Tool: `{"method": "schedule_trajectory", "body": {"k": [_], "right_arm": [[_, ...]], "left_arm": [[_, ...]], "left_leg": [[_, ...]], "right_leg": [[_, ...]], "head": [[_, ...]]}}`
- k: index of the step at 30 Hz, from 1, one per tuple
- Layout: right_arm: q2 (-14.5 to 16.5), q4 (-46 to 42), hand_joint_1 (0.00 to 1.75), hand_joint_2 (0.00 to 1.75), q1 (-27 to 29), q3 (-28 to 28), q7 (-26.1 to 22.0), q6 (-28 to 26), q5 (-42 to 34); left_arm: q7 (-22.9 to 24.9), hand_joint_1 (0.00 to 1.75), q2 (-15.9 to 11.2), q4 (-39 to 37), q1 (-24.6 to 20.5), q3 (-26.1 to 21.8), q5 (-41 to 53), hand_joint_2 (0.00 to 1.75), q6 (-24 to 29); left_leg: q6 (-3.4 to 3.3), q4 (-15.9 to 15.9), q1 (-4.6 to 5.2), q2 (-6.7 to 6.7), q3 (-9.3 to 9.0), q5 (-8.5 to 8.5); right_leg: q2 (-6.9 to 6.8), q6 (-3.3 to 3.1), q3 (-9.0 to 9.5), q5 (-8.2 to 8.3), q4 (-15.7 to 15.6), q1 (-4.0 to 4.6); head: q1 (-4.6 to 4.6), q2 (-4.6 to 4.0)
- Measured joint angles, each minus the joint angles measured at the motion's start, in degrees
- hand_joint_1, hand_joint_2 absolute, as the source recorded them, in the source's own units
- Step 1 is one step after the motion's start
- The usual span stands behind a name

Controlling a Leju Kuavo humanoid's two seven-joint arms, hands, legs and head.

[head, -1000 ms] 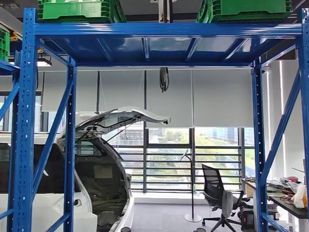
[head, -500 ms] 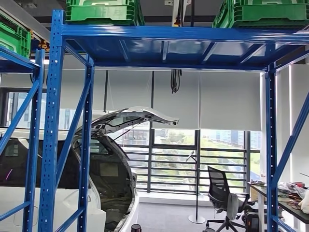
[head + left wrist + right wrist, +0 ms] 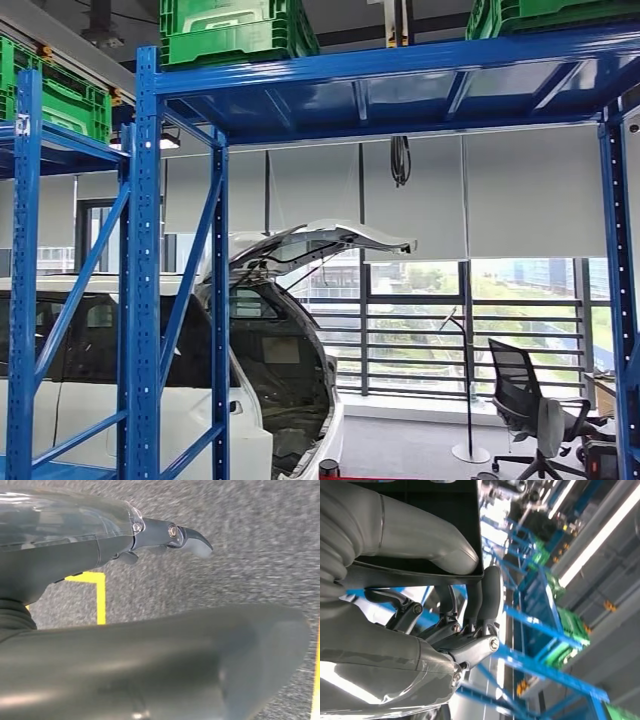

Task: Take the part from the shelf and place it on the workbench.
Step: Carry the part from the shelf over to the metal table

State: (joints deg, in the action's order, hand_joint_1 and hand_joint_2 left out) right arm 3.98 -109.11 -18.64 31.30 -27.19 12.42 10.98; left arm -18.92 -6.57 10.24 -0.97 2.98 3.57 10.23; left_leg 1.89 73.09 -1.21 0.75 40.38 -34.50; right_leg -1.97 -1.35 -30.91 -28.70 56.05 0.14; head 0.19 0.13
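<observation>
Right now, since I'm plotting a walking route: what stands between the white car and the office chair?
In the head view, a thin pole stand on a round base stands between white car and office chair, on grey floor.

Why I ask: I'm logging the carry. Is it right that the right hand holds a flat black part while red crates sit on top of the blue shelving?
One detail is wrong: the crates on top of the blue shelving are green, not red, as the head view shows. The rest stands: in the right wrist view the right hand holds a flat black part.
</observation>
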Motion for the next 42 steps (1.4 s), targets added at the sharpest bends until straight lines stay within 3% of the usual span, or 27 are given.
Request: {"method": "schedule_trajectory", "body": {"k": [2, 3, 5, 6, 8, 10, 12, 13, 14, 15, 16, 17, 19, 21, 23, 25, 27, 29, 30, 31, 33, 35, 36, 38, 40, 42], "right_arm": [[-0.07, 0.55, 1.75, 1.75, -0.02, 0.10, 0.00, 0.13, 0.05], [-0.08, 0.73, 1.75, 1.75, -0.03, 0.11, 0.00, 0.15, 0.04], [-0.15, 1.01, 1.75, 1.75, -0.08, 0.14, 0.01, 0.19, 0.03], [-0.19, 1.15, 1.75, 1.75, -0.11, 0.24, 0.02, 0.22, 0.04], [-0.24, 1.45, 1.75, 1.75, -0.21, 0.66, 0.02, 0.28, 0.13], [-0.25, 1.61, 1.75, 1.75, -0.39, 1.08, 0.04, 0.28, 0.29], [-0.28, 1.67, 1.75, 1.75, -0.53, 1.32, 0.08, 0.26, 0.40], [-0.29, 1.70, 1.75, 1.75, -0.58, 1.45, 0.11, 0.25, 0.43], [-0.31, 1.73, 1.75, 1.75, -0.68, 1.60, 0.14, 0.25, 0.46], [-0.30, 1.74, 1.75, 1.75, -0.87, 1.77, 0.16, 0.26, 0.48], [-0.27, 1.73, 1.75, 1.75, -1.12, 1.91, 0.17, 0.26, 0.49], [-0.21, 1.67, 1.75, 1.75, -1.45, 2.08, 0.18, 0.26, 0.50], [-0.01, 1.46, 1.75, 1.75, -2.18, 2.40, 0.22, 0.27, 0.50], [0.19, 1.17, 1.75, 1.75, -2.92, 2.66, 0.30, 0.28, 0.48], [0.48, 0.98, 1.75, 1.75, -3.57, 2.85, 0.39, 0.31, 0.47], [0.90, 0.90, 1.75, 1.75, -4.11, 3.05, 0.56, 0.32, 0.48], [1.15, 0.85, 1.75, 1.75, -4.33, 3.20, 0.72, 0.31, 0.49], [1.18, 0.84, 1.75, 1.75, -4.28, 3.32, 0.77, 0.24, 0.46], [1.18, 0.85, 1.75, 1.75, -4.21, 3.39, 0.76, 0.15, 0.40], [1.18, 0.85, 1.75, 1.75, -4.14, 3.45, 0.71, 0.03, 0.32], [1.19, 0.79, 1.75, 1.75, -4.05, 3.51, 0.46, -0.30, 0.12], [1.20, 0.63, 1.75, 1.75, -4.00, 3.48, 0.14, -0.61, -0.08], [1.20, 0.56, 1.75, 1.75, -3.93, 3.45, 0.01, -0.71, -0.17], [1.20, 0.42, 1.75, 1.75, -3.67, 3.38, -0.28, -0.83, -0.43], [1.20, 0.14, 1.75, 1.75, -3.30, 3.20, -0.68, -0.91, -0.72], [1.16, -0.11, 1.75, 1.75, -2.66, 2.83, -1.08, -1.00, -0.96]], "left_arm": [[0.14, 0.00, -0.05, 0.01, 0.22, -0.08, 0.00, 1.75, 0.01], [0.16, 0.00, -0.09, 0.01, 0.22, -0.11, 0.01, 1.75, 0.02], [0.17, 0.00, -0.15, 0.00, 0.06, -0.14, 0.03, 1.75, 0.17], [0.19, 0.00, -0.16, -0.01, 0.04, -0.14, 0.04, 1.75, 0.30], [0.14, 0.00, -0.16, 0.00, 0.21, -0.16, 0.01, 1.75, 0.55], [-0.16, 0.00, -0.20, 0.01, 0.34, -0.25, -0.05, 1.75, 0.72], [-0.63, 0.00, -0.26, 0.01, 0.19, -0.42, -0.14, 1.75, 0.85], [-0.87, 0.00, -0.30, 0.00, 0.11, -0.55, -0.25, 1.75, 0.91], [-1.11, 0.00, -0.31, 0.00, 0.09, -0.71, -0.34, 1.75, 0.96], [-1.33, 0.00, -0.32, 0.00, 0.12, -0.87, -0.45, 1.75, 1.00], [-1.50, 0.00, -0.33, 0.00, 0.14, -0.99, -0.52, 1.75, 1.02], [-1.63, 0.00, -0.33, 0.01, 0.15, -1.07, -0.54, 1.75, 1.02], [-1.78, 0.00, -0.29, 0.01, -0.01, -1.10, -0.45, 1.75, 1.00], [-1.92, 0.00, -0.28, 0.01, -0.17, -1.10, -0.17, 1.75, 0.98], [-2.21, 0.00, -0.30, 0.01, -0.05, -1.09, 0.02, 1.75, 0.91], [-2.65, 0.00, -0.27, 0.01, 0.04, -1.09, 0.04, 1.75, 0.72], [-2.96, 0.00, -0.23, 0.01, -0.29, -1.09, 0.10, 1.75, 0.52], [-2.85, 0.00, -0.16, 0.01, -0.64, -1.07, 0.50, 1.75, 0.40], [-2.65, 0.00, -0.13, 0.01, -0.66, -1.05, 0.82, 1.75, 0.35], [-2.45, 0.00, -0.10, 0.01, -0.62, -1.04, 1.13, 1.75, 0.33], [-2.19, 0.00, -0.10, 0.01, -0.57, -1.02, 1.59, 1.75, 0.31], [-2.14, 0.00, -0.10, 0.01, -0.79, -1.00, 1.85, 1.75, 0.34], [-2.15, 0.00, -0.10, 0.01, -0.91, -0.99, 1.92, 1.75, 0.37], [-2.30, 0.00, -0.10, 0.01, -0.90, -0.99, 1.94, 1.75, 0.45], [-2.61, 0.00, -0.11, 0.01, -0.70, -0.99, 1.93, 1.75, 0.52], [-2.91, 0.00, -0.13, 0.01, -0.88, -0.99, 1.88, 1.75, 0.57]], "left_leg": [[-0.01, -5.71, 0.02, -0.99, -3.13, 3.52], [-0.08, -9.87, 0.22, -2.38, -5.27, 5.19], [-0.62, -15.14, 0.58, -4.52, -7.69, 6.84], [-0.95, -15.81, 0.79, -4.86, -7.81, 6.82], [-1.65, -15.87, 0.75, -3.80, -7.49, 7.08], [-2.31, -15.99, 0.48, -2.75, -7.35, 7.42], [-2.74, -16.00, 0.31, -1.57, -7.18, 7.66], [-2.84, -15.99, 0.31, -0.91, -7.13, 7.73], [-2.89, -15.96, 0.33, -0.22, -7.10, 7.77], [-2.89, -15.93, 0.35, 0.46, -7.11, 7.80], [-2.88, -15.90, 0.37, 1.13, -7.15, 7.83], [-2.85, -15.86, 0.36, 1.83, -7.22, 7.85], [-2.61, -15.75, 0.34, 3.12, -7.12, 7.97], [-2.05, -15.63, 0.25, 4.26, -6.52, 8.29], [-1.38, -15.67, 0.13, 5.02, -5.93, 8.59], [-0.89, -14.24, 0.25, 3.46, -5.08, 7.38], [-0.53, -8.40, 0.33, 0.97, -2.52, 3.81], [-0.18, -1.19, 0.19, 0.14, 0.43, 0.70], [-0.06, 0.25, 0.13, -0.03, 0.84, 0.49], [0.01, -0.50, 0.08, -0.24, 0.18, 1.33], [-0.03, -7.55, 0.08, -1.63, -3.74, 4.92], [-0.37, -13.97, 0.43, -3.62, -6.98, 7.05], [-0.64, -15.24, 0.61, -4.13, -7.49, 7.19], [-1.33, -15.47, 0.76, -3.42, -7.31, 7.09], [-1.99, -15.60, 0.60, -2.38, -7.25, 7.34], [-2.53, -15.69, 0.38, -1.33, -7.16, 7.59]], "right_leg": [[-1.11, 0.10, 0.08, -0.10, 0.09, 0.06], [-1.61, 0.25, 0.10, -0.21, 0.20, 0.21], [-2.52, 0.65, -0.03, -0.39, 0.51, 0.62], [-3.04, 0.82, -0.11, -0.43, 0.61, 0.80], [-3.85, 1.26, -0.12, -0.66, 0.73, 0.79], [-2.24, 1.86, -0.79, -2.48, 2.75, 0.52], [0.45, 2.30, -3.53, -6.34, 9.45, 0.18], [1.09, 2.40, -5.31, -8.07, 13.59, 0.08], [1.35, 2.44, -6.68, -8.97, 16.71, 0.03], [1.45, 2.41, -7.16, -8.73, 17.81, 0.02], [1.62, 2.31, -6.53, -7.35, 16.45, 0.01], [2.10, 2.13, -4.97, -5.17, 13.07, 0.00], [4.46, 1.67, -1.50, -1.48, 5.33, -0.14], [5.87, 1.36, -0.15, -0.55, 1.78, -0.17], [5.01, 1.00, -0.24, -0.55, 1.33, -0.21], [3.84, 0.36, -0.32, -0.22, 0.97, -0.44], [2.34, -0.06, -0.44, -0.05, 0.80, -0.44], [0.79, -0.12, -0.58, -0.05, 0.83, -0.29], [0.07, -0.11, -0.61, -0.06, 0.85, -0.26], [-0.59, -0.08, -0.60, -0.09, 0.88, -0.23], [-1.75, 0.12, -0.51, -0.22, 0.96, -0.18], [-2.72, 0.54, -0.56, -0.43, 1.20, 0.17], [-3.18, 0.77, -0.61, -0.50, 1.30, 0.35], [-4.25, 1.21, -0.57, -0.57, 1.36, 0.48], [-3.33, 1.79, -0.72, -1.70, 2.36, 0.24], [-0.38, 2.27, -2.87, -5.08, 7.65, -0.06]], "head": [[0.00, 0.00], [0.00, 0.00], [-0.01, 0.01], [-0.01, 0.01], [-0.01, 0.01], [-0.02, 0.00], [-0.03, 0.00], [-0.03, 0.00], [-0.03, 0.00], [-0.03, 0.00], [-0.03, 0.00], [-0.03, 0.00], [-0.03, 0.00], [-0.02, 0.00], [-0.02, 0.00], [-0.03, 0.00], [-0.02, 0.00], [-0.02, 0.00], [-0.01, 0.00], [-0.01, 0.00], [-0.01, 0.00], [-0.02, 0.00], [-0.02, 0.00], [-0.03, 0.00], [-0.03, 0.00], [-0.03, 0.00]]}}
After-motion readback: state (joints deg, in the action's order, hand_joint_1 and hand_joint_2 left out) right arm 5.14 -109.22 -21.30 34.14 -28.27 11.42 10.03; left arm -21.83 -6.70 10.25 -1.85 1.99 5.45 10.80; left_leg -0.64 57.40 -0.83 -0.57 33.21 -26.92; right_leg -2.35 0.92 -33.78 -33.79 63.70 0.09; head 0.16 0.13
